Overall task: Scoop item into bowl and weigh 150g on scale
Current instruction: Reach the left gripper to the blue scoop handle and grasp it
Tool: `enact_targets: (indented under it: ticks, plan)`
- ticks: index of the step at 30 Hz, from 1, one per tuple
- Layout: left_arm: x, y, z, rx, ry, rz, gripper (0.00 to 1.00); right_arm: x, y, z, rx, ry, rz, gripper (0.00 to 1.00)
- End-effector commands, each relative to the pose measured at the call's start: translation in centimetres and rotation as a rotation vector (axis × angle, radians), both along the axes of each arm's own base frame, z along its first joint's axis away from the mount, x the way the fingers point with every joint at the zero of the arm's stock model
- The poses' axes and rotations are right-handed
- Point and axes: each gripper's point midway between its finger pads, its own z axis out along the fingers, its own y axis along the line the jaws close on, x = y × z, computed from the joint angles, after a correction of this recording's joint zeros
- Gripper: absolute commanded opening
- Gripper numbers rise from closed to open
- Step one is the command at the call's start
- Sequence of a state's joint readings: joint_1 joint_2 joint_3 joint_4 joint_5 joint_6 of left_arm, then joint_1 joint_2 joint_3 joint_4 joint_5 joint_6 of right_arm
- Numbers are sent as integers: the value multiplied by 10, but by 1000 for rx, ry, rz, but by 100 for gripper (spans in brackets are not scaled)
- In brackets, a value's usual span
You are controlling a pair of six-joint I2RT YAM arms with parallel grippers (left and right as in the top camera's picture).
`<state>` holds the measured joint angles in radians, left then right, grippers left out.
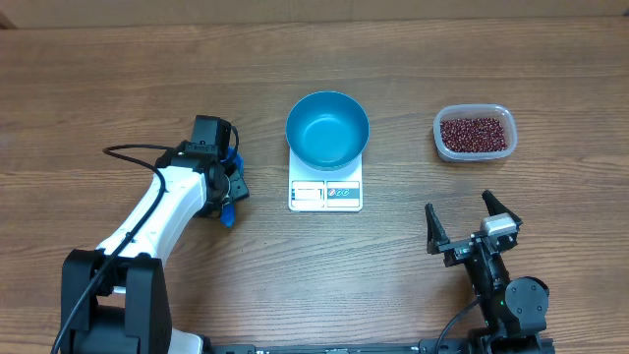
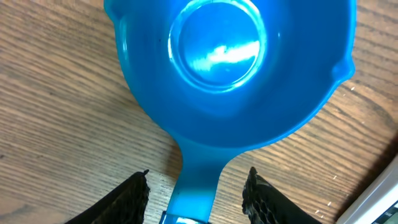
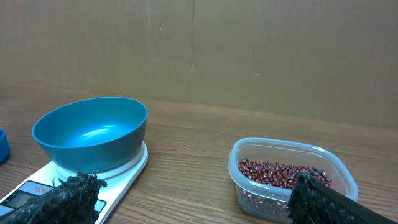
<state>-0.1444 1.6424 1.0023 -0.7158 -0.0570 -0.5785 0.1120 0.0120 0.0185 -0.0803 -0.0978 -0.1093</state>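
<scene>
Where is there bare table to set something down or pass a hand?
Bare wood: between the bowl on the scale and the bean tub; the strip behind both; the near middle, between the scale and the right hand. Crowded: left of the scale, where the left hand straddles the handle of the scoop.

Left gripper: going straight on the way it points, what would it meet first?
Probably the handle of the blue scoop, lying between the fingers of the left gripper, with the table right beneath; depth unclear.
</scene>
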Motion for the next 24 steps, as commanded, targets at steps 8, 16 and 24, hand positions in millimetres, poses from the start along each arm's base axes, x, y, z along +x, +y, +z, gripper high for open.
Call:
enact_targets:
  ticks: [8,16,24]
  plan:
    - [6,-3,-20,3,39,17,52,0,1,-2,-4,-4,6,100]
    - [11,-4,-20,0,20,17,48,0,1,-2,-4,-4,6,100]
    - [13,-4,-19,0,13,13,43,0,1,-2,-4,-4,6,100]
